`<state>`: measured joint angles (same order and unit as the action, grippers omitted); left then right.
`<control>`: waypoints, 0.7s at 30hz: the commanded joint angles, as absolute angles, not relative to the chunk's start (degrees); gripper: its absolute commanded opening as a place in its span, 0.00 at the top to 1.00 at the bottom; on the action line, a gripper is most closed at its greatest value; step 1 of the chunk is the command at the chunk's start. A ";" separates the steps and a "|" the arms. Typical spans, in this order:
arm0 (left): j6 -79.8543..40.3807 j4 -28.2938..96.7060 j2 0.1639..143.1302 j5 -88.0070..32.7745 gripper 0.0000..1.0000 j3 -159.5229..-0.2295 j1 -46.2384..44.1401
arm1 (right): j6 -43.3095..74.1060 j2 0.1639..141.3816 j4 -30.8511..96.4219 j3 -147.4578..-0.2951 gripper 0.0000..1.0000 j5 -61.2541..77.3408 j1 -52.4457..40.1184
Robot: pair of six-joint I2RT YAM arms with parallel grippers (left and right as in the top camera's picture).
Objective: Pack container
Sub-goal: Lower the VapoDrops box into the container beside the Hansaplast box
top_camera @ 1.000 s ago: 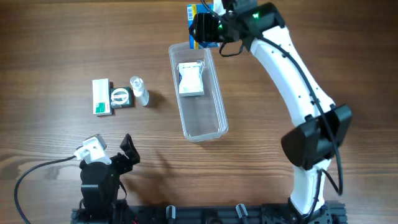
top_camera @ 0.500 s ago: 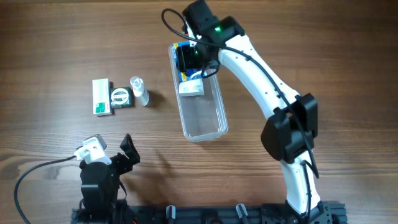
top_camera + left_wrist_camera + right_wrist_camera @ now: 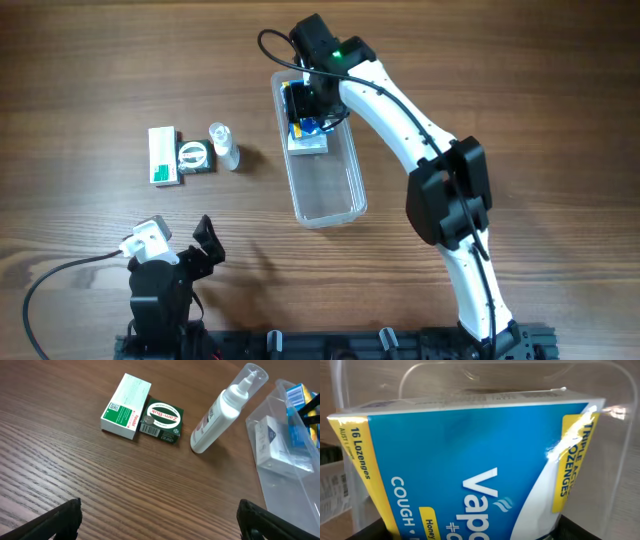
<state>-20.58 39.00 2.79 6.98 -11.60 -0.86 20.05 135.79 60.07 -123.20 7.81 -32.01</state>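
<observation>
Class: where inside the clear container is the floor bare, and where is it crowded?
Bare: the container floor between the white box and its rounded near end. Crowded: the far end, where the right gripper holds the blue lozenge box.

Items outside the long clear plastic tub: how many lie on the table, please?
3: white-and-green box, dark green Zam-Buk pack beside it, white spray bottle nearest the tub.

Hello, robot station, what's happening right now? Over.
Right gripper shut on lozenge box, down in the container's far end. Left gripper open, parked aside. White box inside beside it; nothing blocking.
</observation>
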 commanded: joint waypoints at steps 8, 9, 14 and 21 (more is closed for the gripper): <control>-19.90 38.85 2.63 7.11 0.00 -11.46 -1.26 | 20.95 137.08 58.94 -124.44 0.27 7.07 -31.99; -19.90 38.85 2.63 7.11 0.00 -11.46 -1.26 | 20.95 137.08 58.94 -124.44 0.24 7.07 -31.99; -19.90 38.85 2.63 7.11 0.00 -11.46 -1.26 | 20.80 137.05 58.96 -124.44 0.00 7.09 -31.97; -19.90 38.85 2.63 7.11 0.00 -11.46 -1.26 | 20.51 136.59 58.98 -124.70 0.00 7.09 -31.97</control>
<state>-20.58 39.03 2.79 6.98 -11.60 -0.86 20.91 135.81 59.09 -123.20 7.64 -32.01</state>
